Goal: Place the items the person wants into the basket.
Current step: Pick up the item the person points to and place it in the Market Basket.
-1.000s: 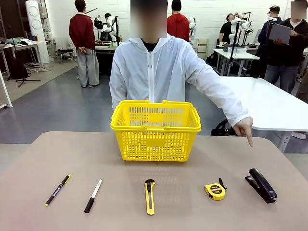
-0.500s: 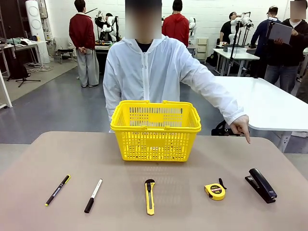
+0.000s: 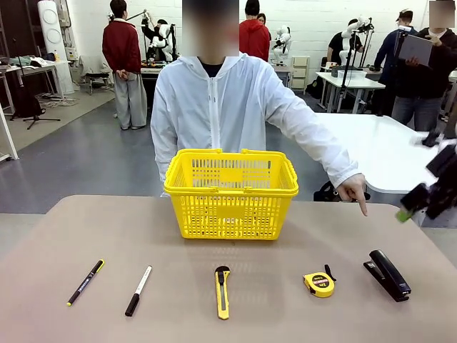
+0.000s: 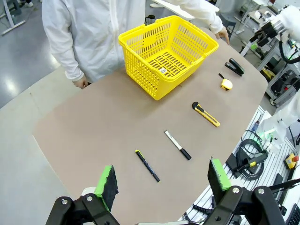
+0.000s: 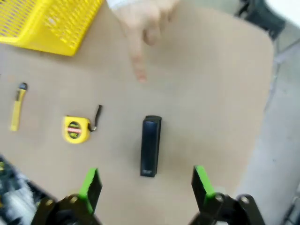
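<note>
Right gripper (image 5: 145,172) hangs over the desk (image 3: 235,261) to the right of the basket (image 3: 230,187), jaws wide apart and empty, above a black stapler (image 5: 150,146). The stapler lies on the robot's side of the basket, off to its right, where the person's hand (image 5: 140,21) points. This arm is nearer. The left gripper (image 4: 161,180), also spread and empty, hovers high left of the basket.

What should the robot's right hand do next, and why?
Probably lower the right gripper onto the black stapler. Its jaws are open and empty, the stapler lies free beside the tape measure, and the person's hand points down at that end of the table.
</note>
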`<state>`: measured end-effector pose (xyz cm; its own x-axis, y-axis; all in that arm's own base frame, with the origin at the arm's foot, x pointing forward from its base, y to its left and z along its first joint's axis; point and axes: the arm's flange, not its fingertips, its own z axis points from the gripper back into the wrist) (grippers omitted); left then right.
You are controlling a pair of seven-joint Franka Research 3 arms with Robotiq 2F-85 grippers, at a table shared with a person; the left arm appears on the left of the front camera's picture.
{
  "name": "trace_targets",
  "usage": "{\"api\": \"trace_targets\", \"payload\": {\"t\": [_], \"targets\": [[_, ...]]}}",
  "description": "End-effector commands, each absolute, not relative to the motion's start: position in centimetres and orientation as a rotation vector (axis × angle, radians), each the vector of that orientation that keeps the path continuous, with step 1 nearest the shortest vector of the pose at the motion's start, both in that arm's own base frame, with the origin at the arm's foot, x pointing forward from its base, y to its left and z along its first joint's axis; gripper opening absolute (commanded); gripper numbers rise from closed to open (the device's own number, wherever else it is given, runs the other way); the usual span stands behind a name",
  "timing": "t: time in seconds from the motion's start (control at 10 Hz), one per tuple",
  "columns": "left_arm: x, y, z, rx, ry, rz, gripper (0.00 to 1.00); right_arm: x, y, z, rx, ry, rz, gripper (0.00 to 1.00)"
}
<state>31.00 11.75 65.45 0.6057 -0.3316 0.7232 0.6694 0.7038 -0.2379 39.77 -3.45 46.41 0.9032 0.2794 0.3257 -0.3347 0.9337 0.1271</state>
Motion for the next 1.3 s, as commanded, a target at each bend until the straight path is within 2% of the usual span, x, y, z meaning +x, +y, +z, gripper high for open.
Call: {"api": "trace_targets", "payload": {"t": [0.0, 0.5, 1.2], "targets": [[31.0, 11.9, 65.6, -0.538, -0.705, -0.623, 1.00, 40.9, -3.7, 42.0, 0.195, -0.248, 0.349, 1.00], [31.0, 11.9, 65.6, -0.538, -0.705, -0.623, 1.00, 43.2, -2.1, 36.4, 0.187, -0.161, 0.423, 1.00], [31.0, 11.9, 65.6, -0.538, -0.705, -0.623, 1.00, 45.8, -0.5, 33.8, 0.106, -0.103, 0.470, 1.00]]}}
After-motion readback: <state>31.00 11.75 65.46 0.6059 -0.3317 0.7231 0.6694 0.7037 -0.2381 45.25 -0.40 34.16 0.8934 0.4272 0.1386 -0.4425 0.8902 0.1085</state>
